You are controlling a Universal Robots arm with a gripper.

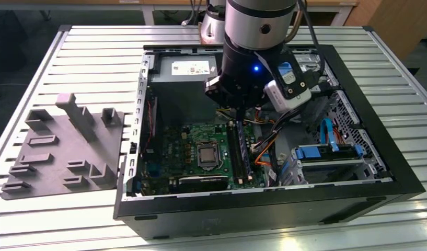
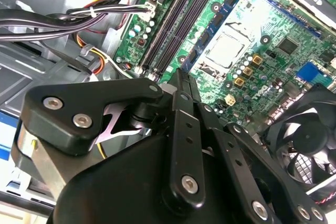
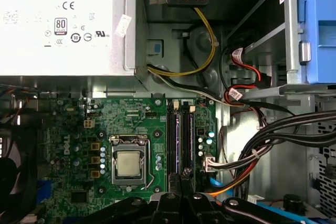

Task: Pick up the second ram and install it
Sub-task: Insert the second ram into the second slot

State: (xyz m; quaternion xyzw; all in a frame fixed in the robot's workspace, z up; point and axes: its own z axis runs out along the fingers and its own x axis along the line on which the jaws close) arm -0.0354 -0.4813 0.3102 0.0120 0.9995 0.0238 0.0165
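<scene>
Begin at the grey moulded tray point(image 1: 60, 151), lying outside the open case point(image 1: 269, 209), well off the motherboard point(image 1: 175, 146) on the exterior view's left. On the motherboard you meet the processor socket point(image 1: 207, 156), then the memory slots point(image 1: 234, 154) along its edge toward the exterior view's right.

The second ram point(image 1: 245, 157) stands there on edge as a slim blue strip. In the first wrist view you look straight down on the slots, and the stick is hard to tell from them.

Your gripper point(image 1: 238, 116) hangs over the slot end nearer the power supply point(image 1: 185, 65), its fingers point(image 2: 184, 124) drawn together with nothing seen between them. The arm hides part of the case behind the motherboard.

Just past the motherboard, orange and yellow cables point(image 1: 265, 151) crowd close, then the blue drive-bay clips point(image 1: 312, 153). The power supply carries a pale printed label point(image 3: 58, 19).
</scene>
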